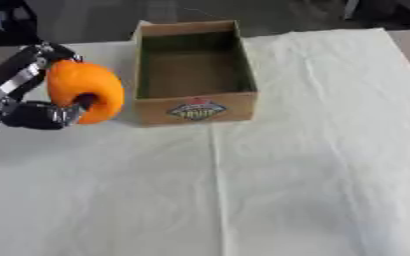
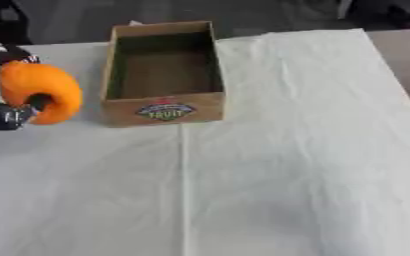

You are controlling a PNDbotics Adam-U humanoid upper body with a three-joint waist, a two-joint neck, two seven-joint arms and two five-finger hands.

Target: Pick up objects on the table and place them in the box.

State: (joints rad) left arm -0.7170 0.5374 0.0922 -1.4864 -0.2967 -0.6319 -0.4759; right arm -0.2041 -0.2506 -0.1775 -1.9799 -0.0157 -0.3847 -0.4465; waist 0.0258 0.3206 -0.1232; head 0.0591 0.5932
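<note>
My left hand (image 1: 35, 114) comes in from the left edge and is shut on a large orange ring-shaped object (image 1: 86, 90), with a finger over its top and the thumb under it. The object hangs above the cloth, just left of the box. The cardboard box (image 1: 194, 111) stands open at the far middle of the table, with a fruit label on its near wall. Its inside looks bare. My right hand shows in neither view.
A white cloth (image 1: 313, 165) with creases covers the table. The table's far edge runs behind the box, with dark floor and dark shapes beyond it.
</note>
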